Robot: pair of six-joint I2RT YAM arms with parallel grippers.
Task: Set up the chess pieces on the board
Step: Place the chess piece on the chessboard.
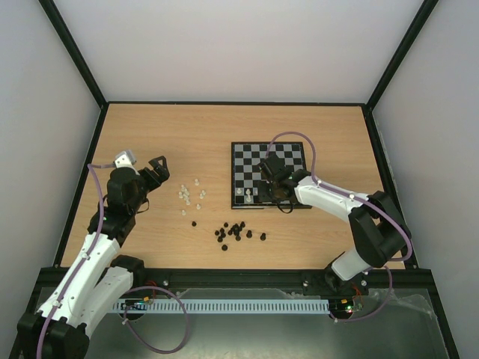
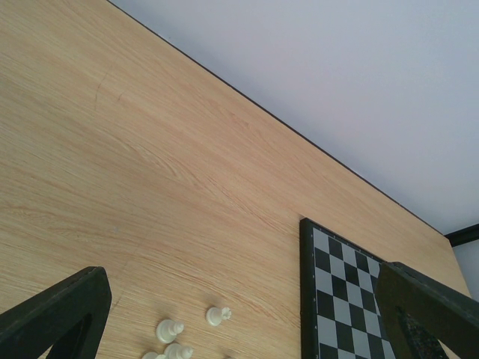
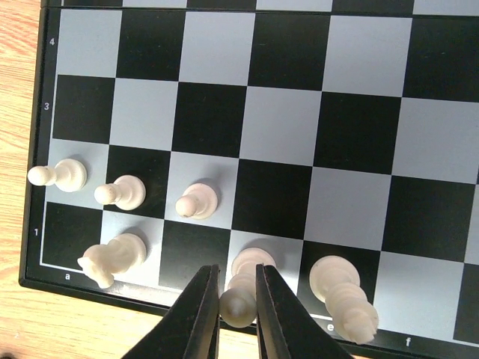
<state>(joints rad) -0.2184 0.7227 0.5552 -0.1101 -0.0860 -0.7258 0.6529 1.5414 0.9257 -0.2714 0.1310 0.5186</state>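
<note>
**Right wrist view.** My right jaws were clenched on the head of a tall cream plastic piece (image 3: 239, 299). Its base stood on a grey square in the bottom row of the square black-and-grey checked board (image 3: 352, 142), at lower centre of the frame. A cream knight (image 3: 112, 258) stood to its left, with three cream pawns (image 3: 123, 193) in a row above that. A taller cream crowned piece (image 3: 343, 298) stood just to its right.

**Top view.** My left jaws hung released and empty at centre left, over the light wooden counter (image 1: 150, 127). The loose cream plastic pieces (image 1: 191, 193) lay just right of them. The small black pieces (image 1: 236, 232) lay below the board's lower left corner.

**Hazards, as I judged them.** The grasped piece stood on the row nearest the board's edge, so a skewed release could topple it onto the counter. The crowned neighbour stood close enough that my right-hand finger could clip it as the jaws parted.

**Containers.** No box or tray was in view. The board alone bore pieces, six cream ones.
</note>
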